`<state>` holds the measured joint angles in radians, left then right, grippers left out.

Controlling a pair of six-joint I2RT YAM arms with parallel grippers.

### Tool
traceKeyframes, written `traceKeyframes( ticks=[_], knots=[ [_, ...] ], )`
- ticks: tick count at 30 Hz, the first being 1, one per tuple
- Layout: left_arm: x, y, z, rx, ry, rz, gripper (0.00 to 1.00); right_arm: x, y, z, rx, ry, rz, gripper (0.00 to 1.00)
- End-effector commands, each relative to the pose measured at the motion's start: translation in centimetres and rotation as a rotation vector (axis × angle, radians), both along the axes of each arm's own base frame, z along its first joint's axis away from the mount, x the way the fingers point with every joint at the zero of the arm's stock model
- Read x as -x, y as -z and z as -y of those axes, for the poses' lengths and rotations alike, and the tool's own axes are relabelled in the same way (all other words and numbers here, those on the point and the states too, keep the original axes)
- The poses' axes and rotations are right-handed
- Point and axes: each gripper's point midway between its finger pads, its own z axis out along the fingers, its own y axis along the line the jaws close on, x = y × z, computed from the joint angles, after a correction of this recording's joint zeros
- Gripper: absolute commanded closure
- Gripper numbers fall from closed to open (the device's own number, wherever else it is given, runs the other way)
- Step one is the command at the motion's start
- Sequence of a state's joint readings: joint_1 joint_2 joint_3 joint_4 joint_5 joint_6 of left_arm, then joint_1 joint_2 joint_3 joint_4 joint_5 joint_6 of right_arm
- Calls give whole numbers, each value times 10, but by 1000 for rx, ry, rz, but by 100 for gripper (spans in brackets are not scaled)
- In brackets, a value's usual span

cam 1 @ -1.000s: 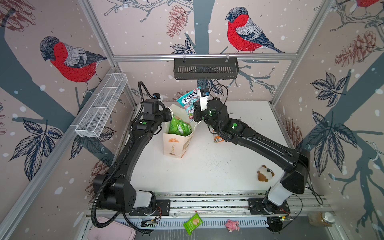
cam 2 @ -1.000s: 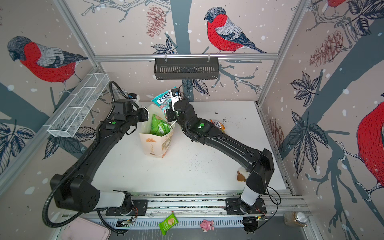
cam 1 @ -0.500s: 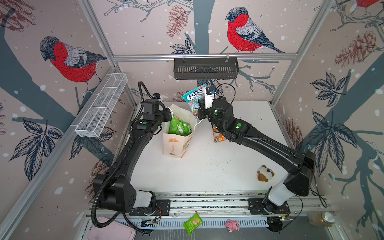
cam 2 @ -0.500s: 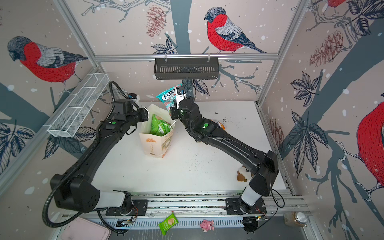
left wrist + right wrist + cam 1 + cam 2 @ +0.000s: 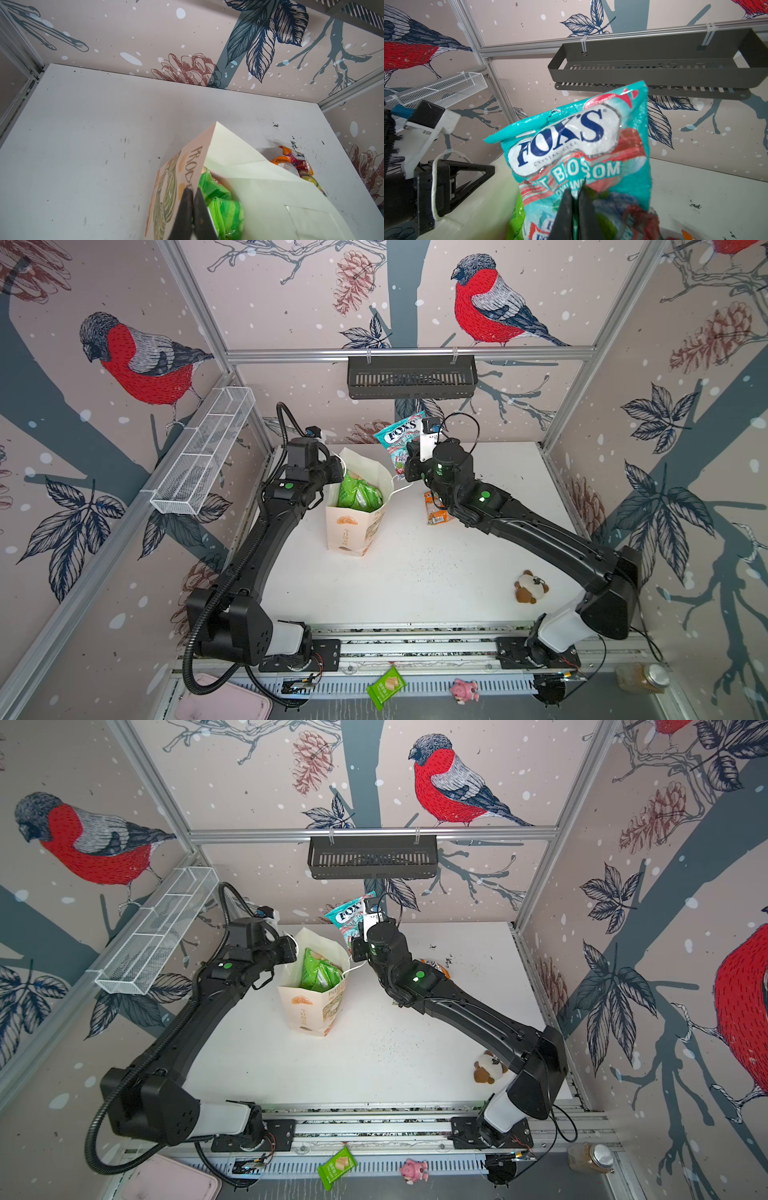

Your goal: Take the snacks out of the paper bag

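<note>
Hidden or unclear:
- The right gripper was tucked behind its own wrist in both top views. The right wrist view showed it plainly, jaws pinched tight on the lower half of the teal packet.
- Green packets crowded the mouth of the bag. Whatever lay under them could not be seen.
- The orange packet lay on the table right of the bag, partly under the right arm. In a top view only a sliver of it showed.
- The left gripper was closed flat on the bag's left wall at the rim. A white cord handle hung looped against its body.

Edges and room:
- The bag stood upright, left of centre, in the far half of the table.
- The teal packet was held in the air just past the bag's far right corner, clear of the rim and below the black shelf.
- Bare table lay in front of the bag. A plush toy sat near the right edge, well apart from the bag.

Writing:
- The teal packet read "FOX'S", then "CRYSTAL CLE…", cut off by a crease.
- "BLOSSOM" sat below that, and the word before it was crumpled. The lower print was blurred.
- The bag's side read "PROD", after which the fingers covered the rest.
</note>
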<state>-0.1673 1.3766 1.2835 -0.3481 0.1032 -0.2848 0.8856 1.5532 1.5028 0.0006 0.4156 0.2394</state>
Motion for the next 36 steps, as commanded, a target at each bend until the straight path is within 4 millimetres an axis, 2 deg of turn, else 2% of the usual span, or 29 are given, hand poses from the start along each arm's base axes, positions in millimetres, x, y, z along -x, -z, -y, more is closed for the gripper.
traceKeyframes(
  ticks=[1, 10, 19, 26, 36],
  knots=[
    [-6, -12, 0, 10, 1, 51, 100, -1, -19, 10, -68, 35, 44, 100],
    [-6, -12, 0, 10, 1, 50, 100, -5, -20, 30, -67, 77, 49, 100],
    [-6, -11, -2, 1, -10, 48, 100, -8, -8, 45, -69, 108, 29, 100],
    [-6, -11, 0, 6, -1, 44, 100, -8, -9, 68, -87, 158, 43, 100],
    [-7, -10, 0, 8, -2, 42, 100, -17, 10, 88, -84, 206, 9, 100]
  ],
)
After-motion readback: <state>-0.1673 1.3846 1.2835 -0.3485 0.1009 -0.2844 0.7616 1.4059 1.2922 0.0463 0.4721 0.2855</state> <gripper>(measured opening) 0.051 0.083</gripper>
